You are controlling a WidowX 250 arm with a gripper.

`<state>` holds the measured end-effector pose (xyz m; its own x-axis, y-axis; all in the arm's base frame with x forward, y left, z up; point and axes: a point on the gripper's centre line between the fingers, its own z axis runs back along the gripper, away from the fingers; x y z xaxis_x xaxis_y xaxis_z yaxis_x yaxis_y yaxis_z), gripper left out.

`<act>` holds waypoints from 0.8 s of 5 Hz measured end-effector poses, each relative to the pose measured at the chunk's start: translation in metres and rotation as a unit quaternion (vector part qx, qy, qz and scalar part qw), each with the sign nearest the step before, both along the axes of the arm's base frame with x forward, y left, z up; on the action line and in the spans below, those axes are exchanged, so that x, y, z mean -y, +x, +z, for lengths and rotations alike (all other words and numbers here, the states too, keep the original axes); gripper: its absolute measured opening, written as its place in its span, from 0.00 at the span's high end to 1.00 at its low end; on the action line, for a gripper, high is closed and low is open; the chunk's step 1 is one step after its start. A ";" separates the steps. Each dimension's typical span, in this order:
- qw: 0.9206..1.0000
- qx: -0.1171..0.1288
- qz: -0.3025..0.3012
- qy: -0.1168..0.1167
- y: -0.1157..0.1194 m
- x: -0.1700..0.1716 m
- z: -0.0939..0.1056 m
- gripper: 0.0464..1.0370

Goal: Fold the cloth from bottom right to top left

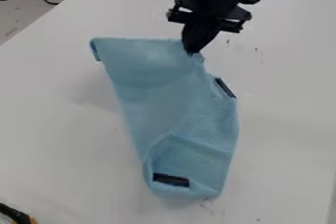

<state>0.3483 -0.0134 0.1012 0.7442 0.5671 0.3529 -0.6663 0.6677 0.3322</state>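
Near end of the cloth [197, 161]: on the camera side of the gripper [191, 51], well apart from it; lying loose, it could slide along the table [59, 129] if pulled sideways without enough lift.
Near dark patch [171, 180]: also well camera-side of the gripper; a stiff patch might make the layers bunch.
Far dark patch [224, 87]: just camera-side and right of the gripper; this edge could stay behind, skewing the fold.
Fingers: drawn together, seemingly pinching the cloth's upper edge; a shallow pinch could slip.
Curled corner [96, 50]: left of the gripper, apart from it; unpinned, it could roll further under tension.
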 end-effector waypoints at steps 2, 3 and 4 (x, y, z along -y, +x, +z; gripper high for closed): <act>0.998 -0.008 -0.043 -0.038 0.019 0.029 -0.026 0.99; 0.996 -0.012 -0.069 -0.046 0.030 0.048 -0.034 0.99; 0.995 -0.006 -0.084 -0.061 0.041 0.057 -0.040 0.99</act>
